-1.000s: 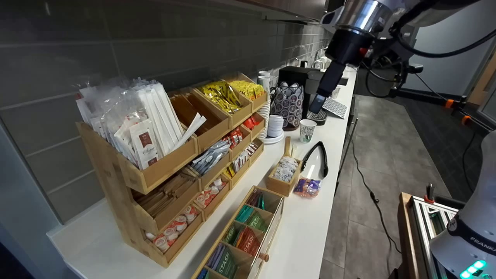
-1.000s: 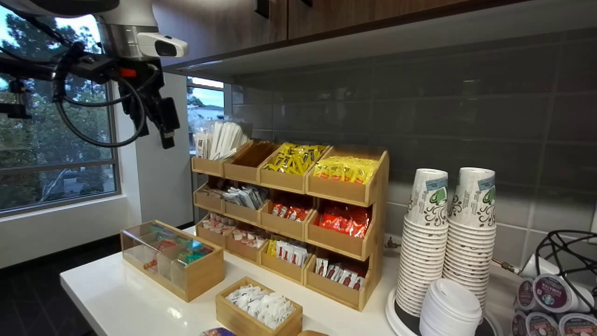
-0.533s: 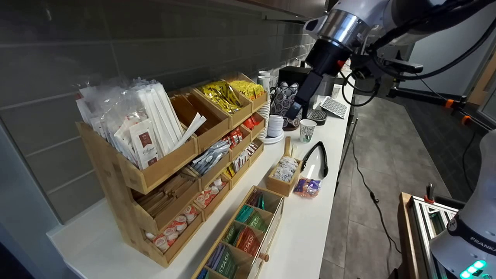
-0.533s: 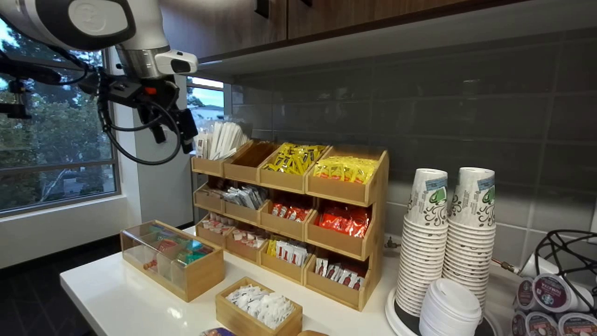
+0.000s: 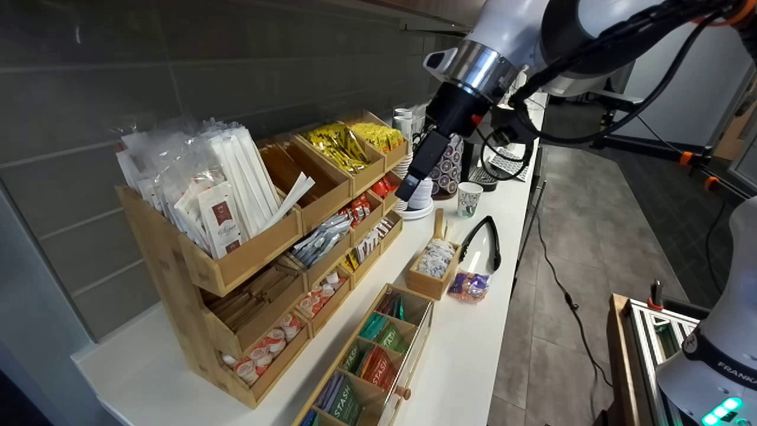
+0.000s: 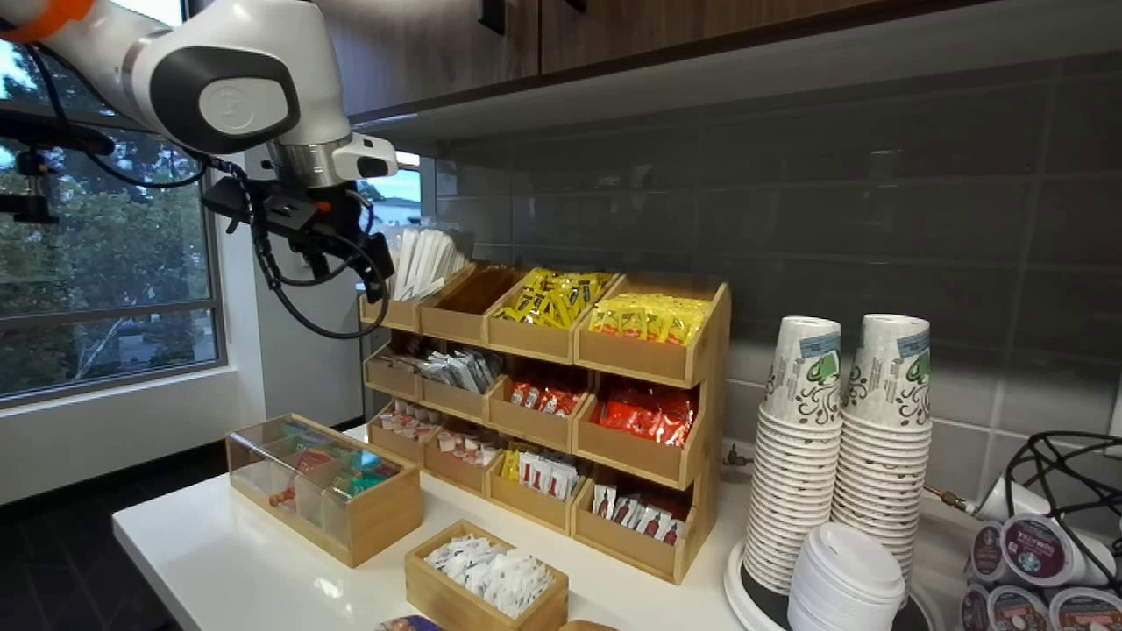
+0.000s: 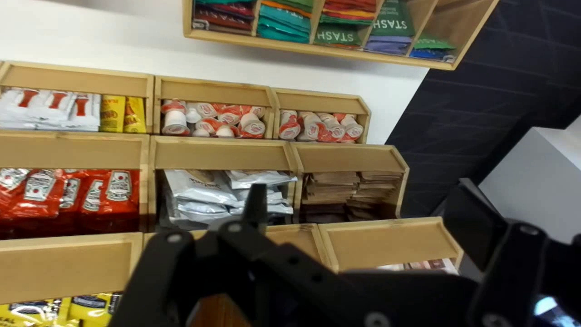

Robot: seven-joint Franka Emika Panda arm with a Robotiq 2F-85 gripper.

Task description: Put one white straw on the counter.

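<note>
Several thin white straws (image 5: pixel 251 177) stand bunched in the top end bin of the wooden rack. One leans out over the bin's front edge. They also show in an exterior view (image 6: pixel 425 263), partly behind the gripper; in the wrist view they are hidden by the gripper. My gripper (image 5: pixel 407 188) is open and empty, in the air in front of the rack's top tier. In the wrist view its two black fingers stand wide apart, with the end bins between them (image 7: pixel 363 206). The white counter (image 5: pixel 455 361) runs under the rack and shows in the wrist view (image 7: pixel 113 36).
The tiered rack (image 6: pixel 635 350) holds packets and creamers. A clear-lidded tea box (image 6: pixel 377 517), a wooden box of white packets (image 5: pixel 434 260), black tongs (image 5: pixel 497 254) and a paper cup (image 5: pixel 469 199) stand on the counter. A cabinet (image 6: pixel 614 44) hangs above.
The arm has moved steadily down and toward the rack's straw end: leftward in one exterior view, rightward in another. The gripper stays empty. The straws and the other items have not moved.
</note>
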